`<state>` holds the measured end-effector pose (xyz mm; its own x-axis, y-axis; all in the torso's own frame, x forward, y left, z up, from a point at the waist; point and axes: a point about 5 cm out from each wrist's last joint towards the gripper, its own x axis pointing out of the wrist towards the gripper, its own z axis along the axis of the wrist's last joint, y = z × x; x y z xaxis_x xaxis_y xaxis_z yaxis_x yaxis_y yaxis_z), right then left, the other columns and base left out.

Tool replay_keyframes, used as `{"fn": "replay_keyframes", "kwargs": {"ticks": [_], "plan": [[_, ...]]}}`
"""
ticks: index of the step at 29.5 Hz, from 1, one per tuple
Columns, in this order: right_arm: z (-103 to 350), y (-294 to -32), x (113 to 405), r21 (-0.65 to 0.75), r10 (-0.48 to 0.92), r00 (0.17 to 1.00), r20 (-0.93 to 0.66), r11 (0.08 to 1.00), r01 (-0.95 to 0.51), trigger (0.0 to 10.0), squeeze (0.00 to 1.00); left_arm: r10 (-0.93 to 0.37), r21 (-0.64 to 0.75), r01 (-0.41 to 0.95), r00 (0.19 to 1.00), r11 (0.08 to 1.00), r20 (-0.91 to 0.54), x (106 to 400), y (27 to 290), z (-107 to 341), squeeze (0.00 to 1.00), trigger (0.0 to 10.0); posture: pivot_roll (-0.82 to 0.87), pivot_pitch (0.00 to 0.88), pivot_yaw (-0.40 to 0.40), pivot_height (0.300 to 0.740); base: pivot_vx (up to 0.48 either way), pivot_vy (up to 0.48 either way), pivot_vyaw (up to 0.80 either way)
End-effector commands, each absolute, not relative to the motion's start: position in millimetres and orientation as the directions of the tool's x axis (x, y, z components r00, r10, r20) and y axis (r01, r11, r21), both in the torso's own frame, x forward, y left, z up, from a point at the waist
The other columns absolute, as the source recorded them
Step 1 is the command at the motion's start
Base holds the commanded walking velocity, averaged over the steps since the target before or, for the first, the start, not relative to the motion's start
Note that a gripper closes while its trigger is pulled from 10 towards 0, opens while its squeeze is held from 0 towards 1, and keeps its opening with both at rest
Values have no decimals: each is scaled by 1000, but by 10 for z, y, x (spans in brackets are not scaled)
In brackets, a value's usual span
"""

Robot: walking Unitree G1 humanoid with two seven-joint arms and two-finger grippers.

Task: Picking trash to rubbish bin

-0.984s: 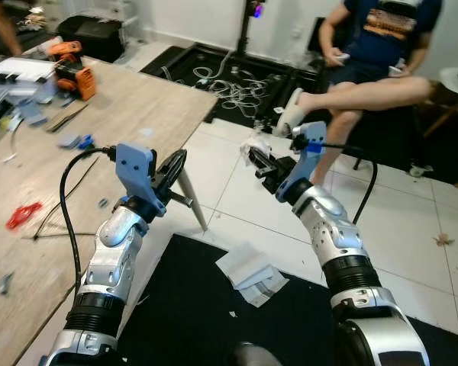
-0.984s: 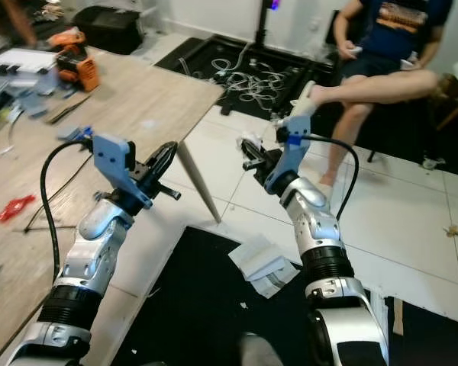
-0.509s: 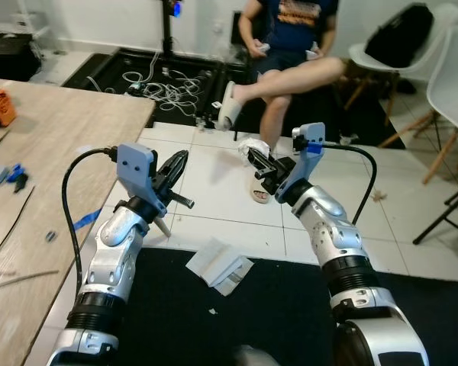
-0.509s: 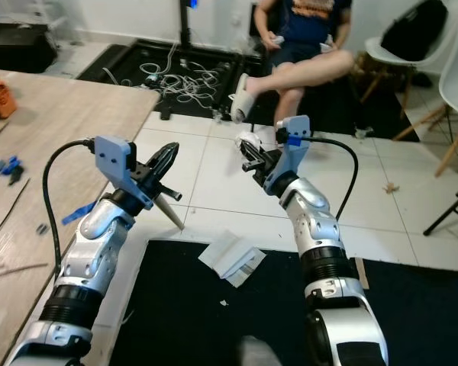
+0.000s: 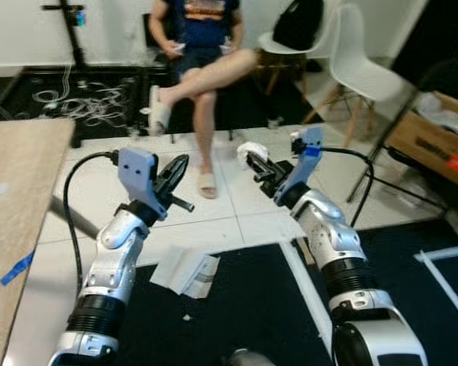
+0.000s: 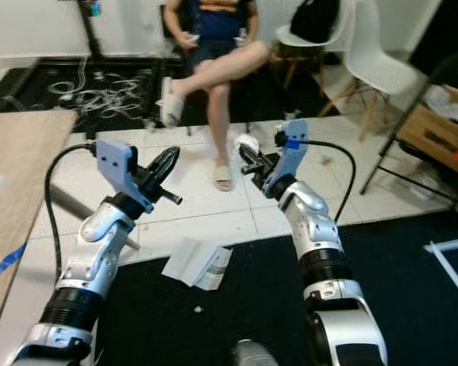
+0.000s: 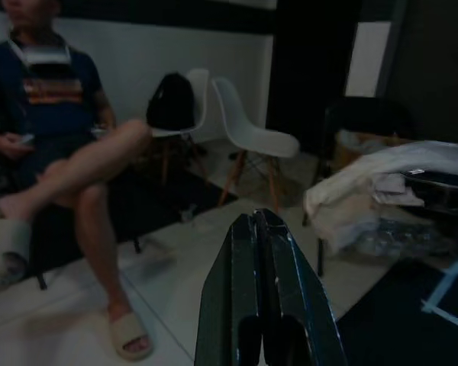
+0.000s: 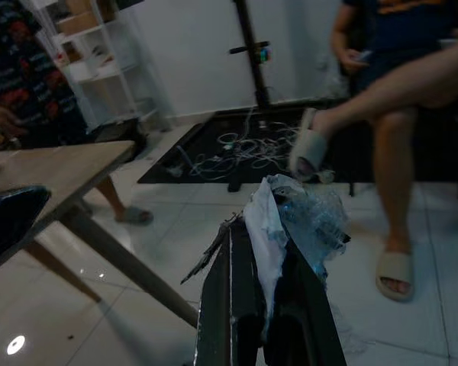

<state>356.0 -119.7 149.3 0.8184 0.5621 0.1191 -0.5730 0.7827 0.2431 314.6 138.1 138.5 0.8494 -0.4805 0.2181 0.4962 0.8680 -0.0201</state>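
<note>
Right wrist view has the right gripper pinched tight on a crumpled white-and-clear plastic wad of trash, held raised over the white tiled floor, while the left gripper is pressed closed on nothing.

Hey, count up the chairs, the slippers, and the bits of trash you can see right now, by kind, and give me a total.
White chairs: 2
Slippers: 3
Trash pieces: 2, the crumpled wad in the right gripper and the flat paper packet on the floor
Total: 7
</note>
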Motion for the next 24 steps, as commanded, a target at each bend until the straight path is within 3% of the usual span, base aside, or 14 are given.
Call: {"fn": "replay_keyframes", "kwargs": {"ticks": [1,24], "plan": [[1491,-1228,3564,239,558,822,113,788,-567,10000,0,-489,-24,506,844,862,220,3150,1361,1384,0,10000,26,0,-16,740,0,0,-800],[1478,-1224,3564,242,561,820,111,785,-570,10000,0,-494,-24,510,843,860,213,3150,1359,1370,0,10000,27,0,-16,740,0,0,-800]]}}
